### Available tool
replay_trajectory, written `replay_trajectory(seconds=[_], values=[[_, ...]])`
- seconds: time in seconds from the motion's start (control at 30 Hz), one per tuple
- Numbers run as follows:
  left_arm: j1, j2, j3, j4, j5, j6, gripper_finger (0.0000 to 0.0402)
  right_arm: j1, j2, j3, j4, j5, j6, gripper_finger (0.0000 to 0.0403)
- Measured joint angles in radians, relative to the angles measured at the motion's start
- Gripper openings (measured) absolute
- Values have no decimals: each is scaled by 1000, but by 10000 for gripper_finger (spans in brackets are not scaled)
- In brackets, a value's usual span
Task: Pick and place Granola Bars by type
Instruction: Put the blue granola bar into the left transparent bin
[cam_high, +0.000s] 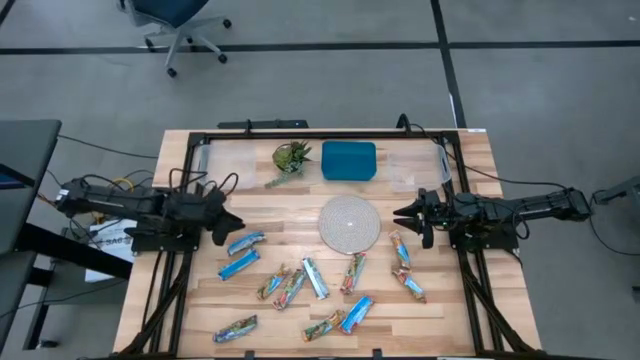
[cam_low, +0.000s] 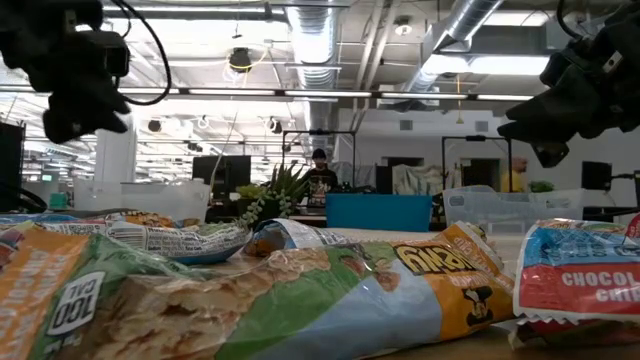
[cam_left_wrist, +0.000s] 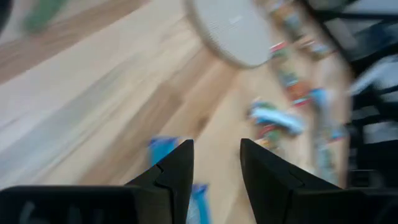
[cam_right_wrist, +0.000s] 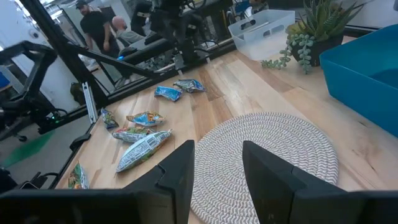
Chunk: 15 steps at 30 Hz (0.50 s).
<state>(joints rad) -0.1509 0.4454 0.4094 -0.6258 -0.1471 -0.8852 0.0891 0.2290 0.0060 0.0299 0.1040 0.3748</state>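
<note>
The left gripper (cam_high: 236, 222) hangs above the wooden table (cam_high: 190, 160) at about nine o'clock, its two dark fingers (cam_left_wrist: 177, 171) parted by a narrow gap with nothing between them; seen from overhead, a blue bar (cam_high: 246, 242) lies just past its tip toward five o'clock. The right gripper (cam_high: 400, 212) waits across the table at three o'clock, its tips facing the left one, its fingers (cam_right_wrist: 180, 171) likewise a little apart and empty, poised at the edge of the round pale woven mat (cam_high: 349, 223) that sits near the table's centre. The Granola Bars (cam_high: 300, 285) lie loose and scattered over the half of the table toward six o'clock: another blue one (cam_high: 238, 265) below the first, a cluster of green and mixed wrappers around the middle, a blue one (cam_high: 356, 313) toward five o'clock, a green one (cam_high: 235, 328) at seven o'clock, and orange-red ones (cam_high: 401, 252) in a line at four o'clock beside the right arm. At twelve o'clock stand a teal bin (cam_high: 349, 160), a small green plant (cam_high: 291, 157) to its left, and clear plastic trays (cam_high: 235, 162) at either side. From table height the wrappers fill the foreground, and a person (cam_low: 320, 180) stands far off in the room behind.
</note>
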Motion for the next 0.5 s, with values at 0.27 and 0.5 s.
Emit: replay_trajectory(seconds=[0.27, 0.5], values=[[0, 205, 66, -55, 45, -115, 123, 0, 0, 0, 0, 0, 0, 127], [-11, 305, 63, -57, 83, -146, 123, 0, 0, 0, 0, 0, 0, 127]])
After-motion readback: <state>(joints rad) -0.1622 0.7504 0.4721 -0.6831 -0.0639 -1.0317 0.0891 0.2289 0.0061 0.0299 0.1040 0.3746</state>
